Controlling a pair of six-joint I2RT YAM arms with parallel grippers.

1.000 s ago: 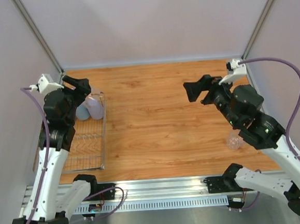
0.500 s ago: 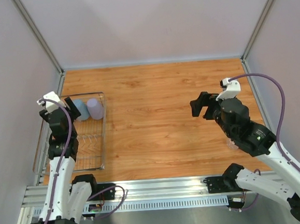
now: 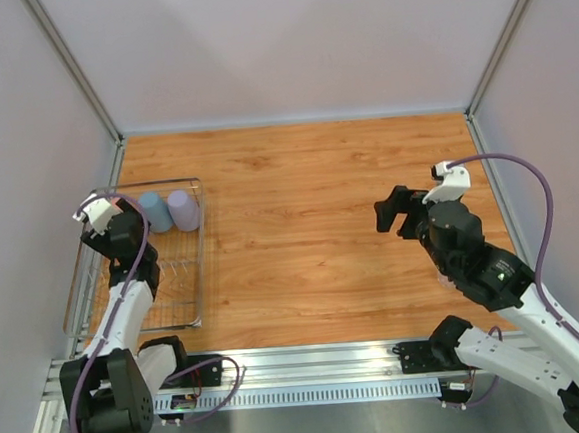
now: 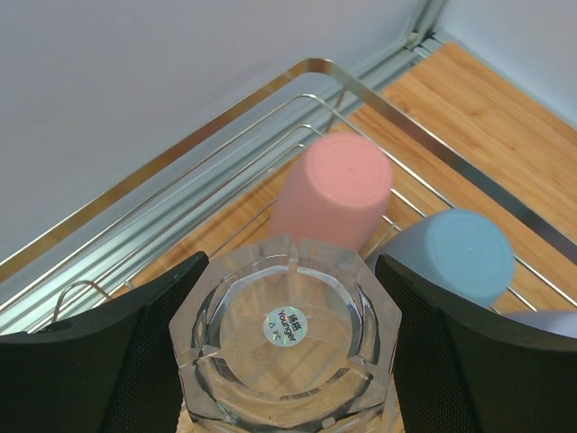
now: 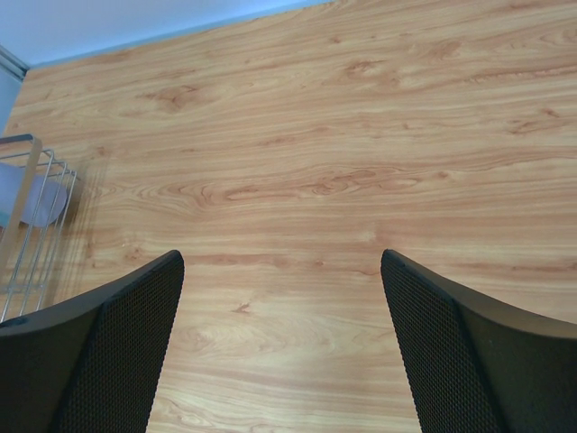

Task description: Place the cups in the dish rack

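Over at the left, the dish rack (image 3: 167,183) lies along the counter's (image 5: 361,135) left edge, and the left end effector (image 4: 290,271) hangs low over its far corner. It appears closed on a clear cup (image 4: 287,347), pressing two opposite faces of the eight-sided glass, at a spread a little narrower than full. The cup is upside down: its base, with a small round sticker, faces the wrist camera and its mouth points away, toward the wires. So its long axis runs across the end effector's own line of reach, not along it. I cannot tell whether the rim touches the rack.

Just beyond it the pink cup (image 4: 334,189) stands inverted in the rack's corner. The blue cup (image 4: 460,257) is to its right, close against it, and the lavender cup (image 3: 183,210) stands beside the blue one by the right rim.

My reading is that the step in hand is seating this clear cup in the free spot nearest the arm's base. That calls for a straight push down along the cup's axis, then a release — any sideways drift risks nudging the pink cup.

Well apart on the right, the right end effector (image 5: 281,262) is spread wide and holds nothing, with only bare wood between its tips; the left arm is plainly the nearer to the rack.
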